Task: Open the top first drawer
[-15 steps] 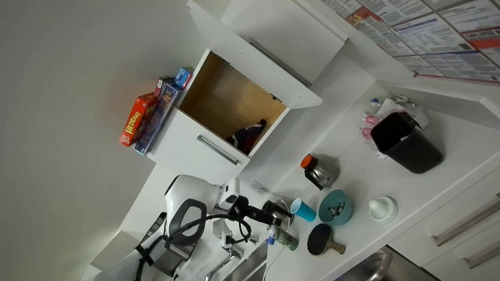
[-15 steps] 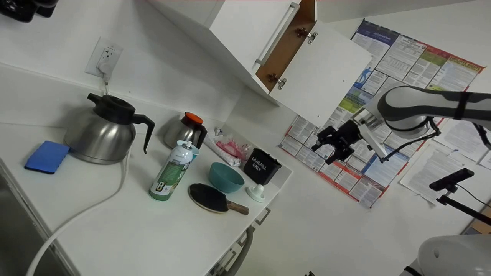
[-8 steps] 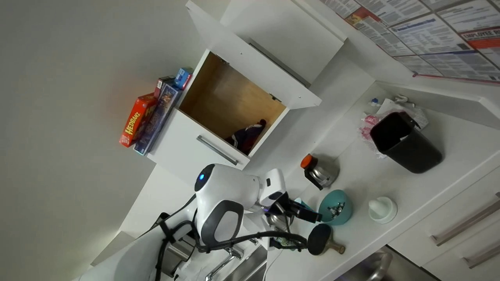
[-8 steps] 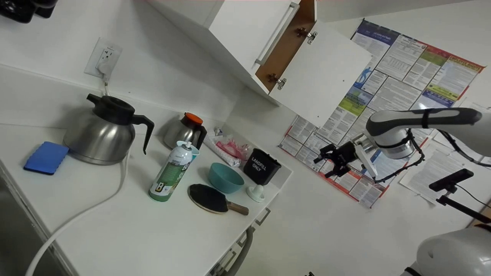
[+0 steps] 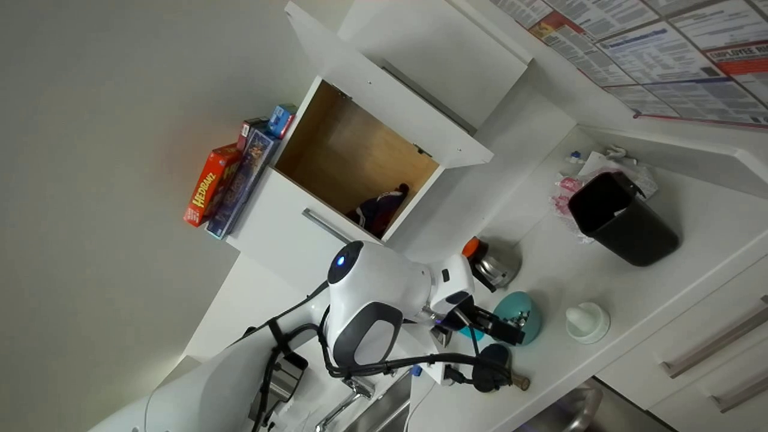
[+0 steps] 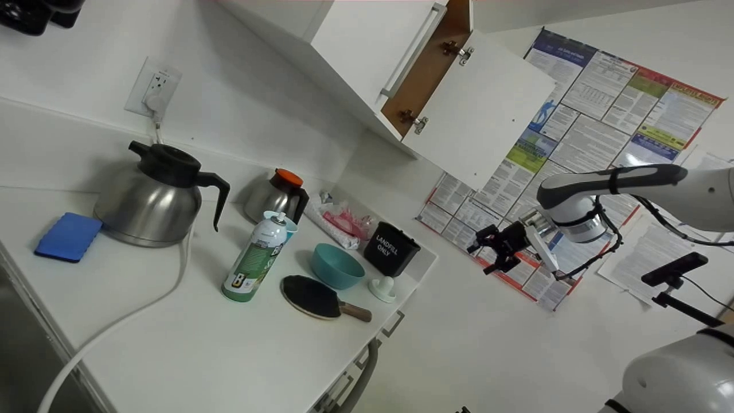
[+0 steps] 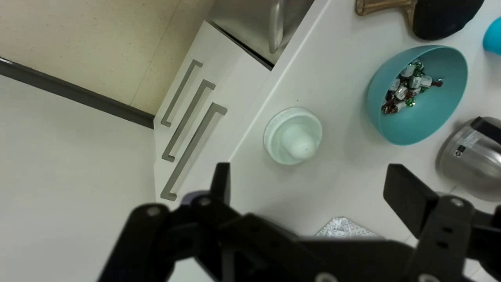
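Observation:
The top first drawer (image 7: pixel 209 149) is a white flat front just under the counter edge. Its slim silver bar handle (image 7: pixel 193 152) is the one closest to the counter in the wrist view. The drawer (image 5: pixel 684 345) looks shut, and its inside is hidden. Its handle also shows small and side-on in an exterior view (image 6: pixel 393 324). My gripper (image 7: pixel 307 184) is open and empty. It hangs in the air well above the counter and apart from the drawer. The handle lies up and left of the fingers in the wrist view. The gripper also shows in an exterior view (image 6: pixel 483 259).
On the counter stand a white mortar with pestle (image 7: pixel 293 135), a teal bowl of candies (image 7: pixel 415 125), a paddle (image 6: pixel 312 295), a spray can (image 6: pixel 255 261) and a black bin (image 6: pixel 391 249). A wall cabinet door (image 6: pixel 487 109) hangs open overhead.
The arm and gripper have moved rightward across the counter in an exterior view, now overlapping the bowl and paddle. The gripper stays open. The drawer and objects have not moved.

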### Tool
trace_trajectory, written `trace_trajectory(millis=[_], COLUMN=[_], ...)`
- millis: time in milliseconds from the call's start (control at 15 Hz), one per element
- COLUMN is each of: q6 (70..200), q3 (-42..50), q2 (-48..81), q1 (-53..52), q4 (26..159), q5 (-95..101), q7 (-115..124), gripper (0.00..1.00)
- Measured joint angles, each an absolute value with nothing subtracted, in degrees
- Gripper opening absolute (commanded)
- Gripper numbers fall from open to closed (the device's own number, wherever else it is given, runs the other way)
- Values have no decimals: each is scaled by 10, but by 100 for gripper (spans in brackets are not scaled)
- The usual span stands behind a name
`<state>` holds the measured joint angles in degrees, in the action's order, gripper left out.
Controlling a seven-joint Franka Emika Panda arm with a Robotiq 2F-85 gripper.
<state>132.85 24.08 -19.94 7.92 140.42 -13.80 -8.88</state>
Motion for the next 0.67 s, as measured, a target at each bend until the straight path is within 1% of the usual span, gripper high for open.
trace_trajectory(millis=[200,333,667], q6=[1351,1373,1379], q3=[249,272,337], q2=[-191,-166,-52], q1=[81,80,76], q4=[1403,1399,1367], q5=[-197,-270,-501], q7=[-101,-130,-267], gripper=[100,100,100])
